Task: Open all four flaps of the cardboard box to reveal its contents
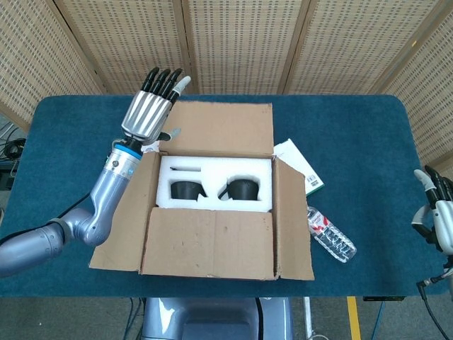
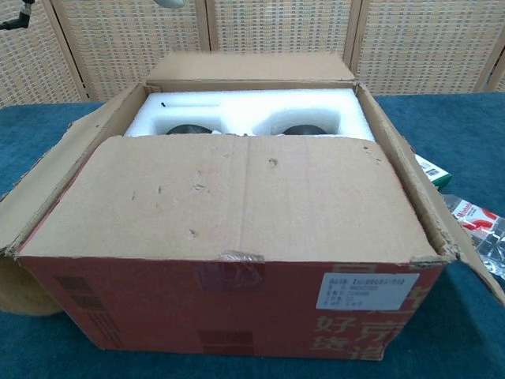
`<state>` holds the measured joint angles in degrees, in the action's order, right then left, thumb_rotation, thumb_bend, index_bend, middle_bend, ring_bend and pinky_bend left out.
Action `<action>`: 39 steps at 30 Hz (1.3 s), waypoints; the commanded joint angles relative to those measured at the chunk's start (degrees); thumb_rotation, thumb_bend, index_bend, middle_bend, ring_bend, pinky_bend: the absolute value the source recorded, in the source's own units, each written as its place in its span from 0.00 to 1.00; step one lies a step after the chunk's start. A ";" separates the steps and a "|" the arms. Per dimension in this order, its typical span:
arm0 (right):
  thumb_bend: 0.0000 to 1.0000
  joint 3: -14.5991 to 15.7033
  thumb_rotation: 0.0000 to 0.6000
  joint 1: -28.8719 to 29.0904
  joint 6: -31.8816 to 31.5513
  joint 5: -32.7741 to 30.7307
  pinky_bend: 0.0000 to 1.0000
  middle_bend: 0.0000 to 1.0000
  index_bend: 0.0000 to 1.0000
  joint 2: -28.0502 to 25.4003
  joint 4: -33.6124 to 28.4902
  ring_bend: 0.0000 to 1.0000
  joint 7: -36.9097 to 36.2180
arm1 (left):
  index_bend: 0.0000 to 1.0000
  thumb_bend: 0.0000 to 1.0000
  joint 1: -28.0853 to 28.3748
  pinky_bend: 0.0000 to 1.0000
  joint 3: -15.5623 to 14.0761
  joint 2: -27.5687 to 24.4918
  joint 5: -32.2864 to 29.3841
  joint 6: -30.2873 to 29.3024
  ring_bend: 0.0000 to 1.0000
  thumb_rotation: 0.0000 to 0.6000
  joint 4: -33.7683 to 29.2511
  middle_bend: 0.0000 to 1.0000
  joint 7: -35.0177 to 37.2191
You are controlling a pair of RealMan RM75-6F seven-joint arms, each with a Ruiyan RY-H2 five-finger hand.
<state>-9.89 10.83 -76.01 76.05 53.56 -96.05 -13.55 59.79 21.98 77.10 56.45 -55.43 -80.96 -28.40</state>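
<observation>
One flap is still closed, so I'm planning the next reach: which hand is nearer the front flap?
Left. The left hand hovers at the box's far left corner; the right hand is off at the table's right edge, farther from the front flap.

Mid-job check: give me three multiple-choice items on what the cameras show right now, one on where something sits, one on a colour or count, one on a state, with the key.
1. Where does the plastic bottle lie?
A. inside the cardboard box
B. on the table to the right of the cardboard box
C. in the left hand

2. What colour is the foam insert in the cardboard box?
A. white
B. black
C. blue

3. How does the near flap stand?
A. folded outward
B. torn off
C. still closed over the front of the box

Key: 1 B, the bottle rests on the blue table beside the box's right flap. 2 A, the foam around the two dark items is white. 3 C, the near flap lies flat across the opening, while the far flap is folded back; the left hand is beside it, fingers extended.
</observation>
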 commanded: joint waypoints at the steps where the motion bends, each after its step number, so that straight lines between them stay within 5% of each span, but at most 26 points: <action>1: 0.96 0.01 1.00 0.07 0.12 0.04 0.00 0.00 0.05 0.06 -0.02 0.00 0.04 | 0.00 0.33 -1.19 0.00 -0.41 -3.74 -1.10 2.24 0.00 0.88 -4.54 0.00 1.49; 7: 0.96 0.01 1.00 0.48 0.71 0.17 0.00 0.00 0.05 0.52 -0.09 0.00 0.38 | 0.10 0.66 -4.19 0.00 -0.55 -13.93 -4.98 8.69 0.00 0.89 -17.32 0.00 8.02; 12: 0.96 0.02 1.00 0.41 0.58 0.23 0.00 0.00 0.05 0.57 -0.34 0.00 0.63 | 0.21 0.87 -5.96 0.00 -1.24 -17.04 -4.49 9.89 0.00 0.67 -21.59 0.05 12.42; 20: 0.96 0.21 1.00 0.05 0.28 0.27 0.00 0.00 0.05 0.66 -0.55 0.00 0.62 | 0.34 0.91 -7.95 0.00 -3.91 -18.63 -2.15 11.61 0.00 0.66 -25.04 0.14 16.81; 26: 0.96 0.38 1.00 -0.38 -0.10 0.37 0.00 0.00 0.05 0.59 -0.60 0.00 0.47 | 0.39 0.90 -8.41 0.00 -6.53 -18.37 -0.72 13.81 0.00 0.45 -27.32 0.15 19.13; 39: 0.96 0.67 1.00 -1.49 -0.85 0.24 0.00 0.00 0.05 0.48 -0.42 0.00 -0.50 | 0.39 0.88 -8.83 0.00 -10.77 -15.67 3.43 11.53 0.00 0.45 -27.60 0.16 17.05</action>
<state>-9.23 9.36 -76.84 76.28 54.03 -96.47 -14.03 51.04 11.60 61.13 59.55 -43.62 -108.49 -11.03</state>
